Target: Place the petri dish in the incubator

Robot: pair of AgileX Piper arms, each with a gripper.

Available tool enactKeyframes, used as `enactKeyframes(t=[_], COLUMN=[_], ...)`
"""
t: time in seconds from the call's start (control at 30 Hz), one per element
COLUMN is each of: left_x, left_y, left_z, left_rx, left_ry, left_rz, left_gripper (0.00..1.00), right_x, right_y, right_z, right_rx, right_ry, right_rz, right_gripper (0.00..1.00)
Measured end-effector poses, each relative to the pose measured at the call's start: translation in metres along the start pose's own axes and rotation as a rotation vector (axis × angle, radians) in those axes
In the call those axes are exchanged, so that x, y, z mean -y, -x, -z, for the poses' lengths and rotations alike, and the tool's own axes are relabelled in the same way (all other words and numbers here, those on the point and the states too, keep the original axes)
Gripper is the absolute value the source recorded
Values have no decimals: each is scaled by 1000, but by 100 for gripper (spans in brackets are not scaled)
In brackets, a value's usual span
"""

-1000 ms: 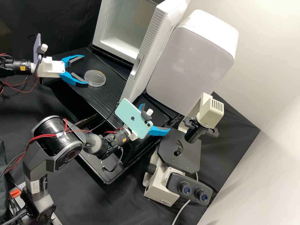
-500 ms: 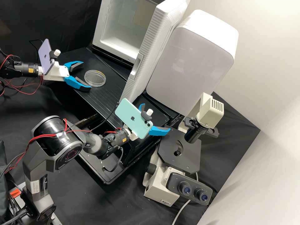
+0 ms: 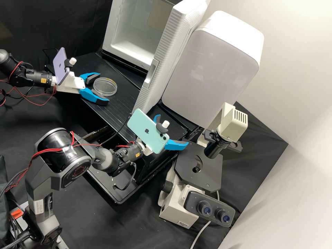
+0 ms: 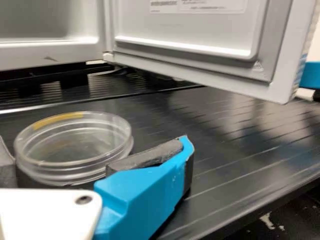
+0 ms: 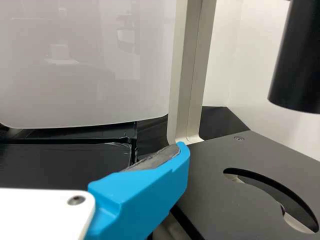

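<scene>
Now, with the left gripper (image 3: 100, 87) spread and the petri dish (image 4: 74, 145) sitting only partly between its fingers (image 4: 150, 182) on the black tray (image 4: 240, 145), an off-centre squeeze could squirt the slick dish forward or lift just its lid, short of the incubator (image 3: 138, 31) beyond.

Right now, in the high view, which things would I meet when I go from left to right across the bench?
purple phone on the left wrist → petri dish → mint-green phone on the right wrist → right gripper → microscope eyepieces
</scene>
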Motion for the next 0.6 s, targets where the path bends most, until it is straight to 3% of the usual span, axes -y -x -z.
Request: enactKeyframes(t=[0.4, 0.6], left_x=[0, -1], left_y=[-7, -7], left_z=[0, 2], left_rx=[14, -9], left_ry=[13, -20], left_rz=[3, -8], left_gripper=[100, 100], right_x=[0, 0], right_y=[0, 0], right_z=[0, 0], right_rx=[0, 0], right_ry=[0, 0], right_rz=[0, 0], right_gripper=[100, 100])
